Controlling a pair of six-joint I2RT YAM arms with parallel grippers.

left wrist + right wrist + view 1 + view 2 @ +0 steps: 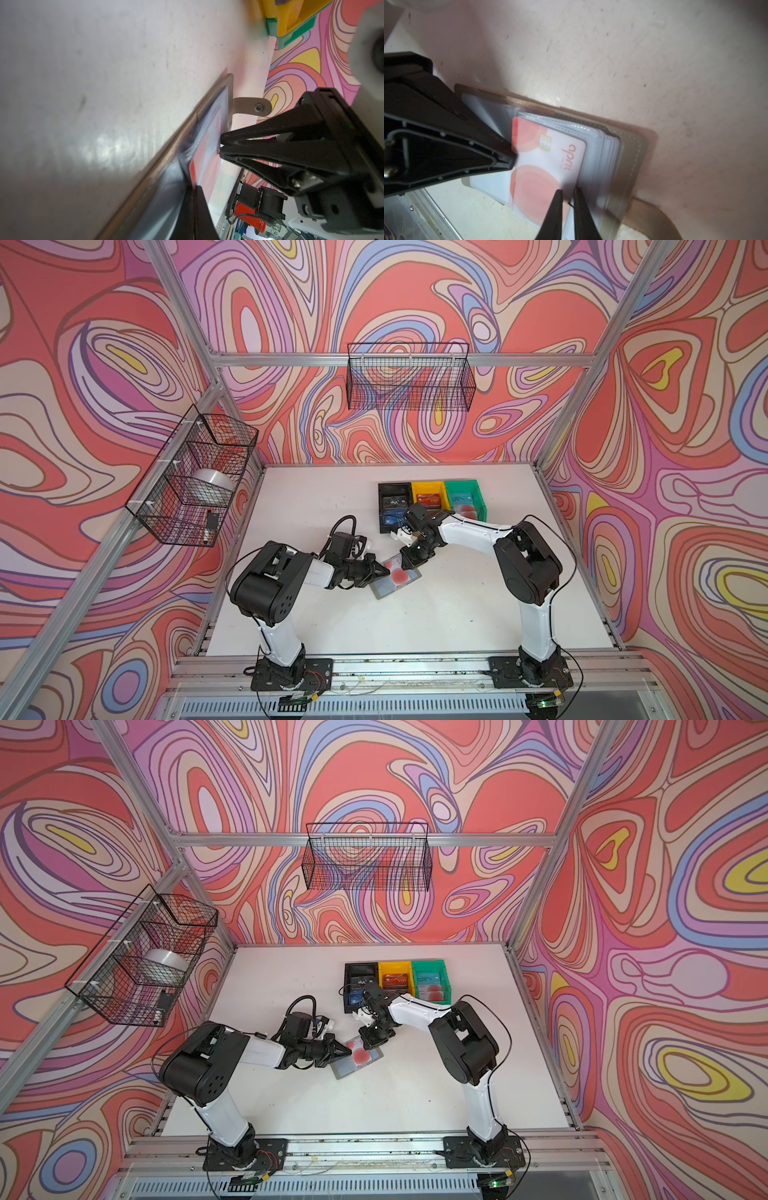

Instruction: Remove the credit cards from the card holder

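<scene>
Several cards (428, 500) already in bins (481, 502). Card holder (384, 592) lies open mid-desk (457, 605). L fingers (467, 145) clenched on pale card (548, 164), partly out; R fingers (557, 214) nearly shut, pressing sleeve. Prob last one left.

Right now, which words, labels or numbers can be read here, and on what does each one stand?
"Vip": black card in the black bin.
"VIP", faint: red card in the yellow bin.
"VIP", upside down: light blue card in the green bin.
Red word on the pale card in the card holder: blurred, not surely readable.
Dark blue card, black bin: print too small.
</scene>
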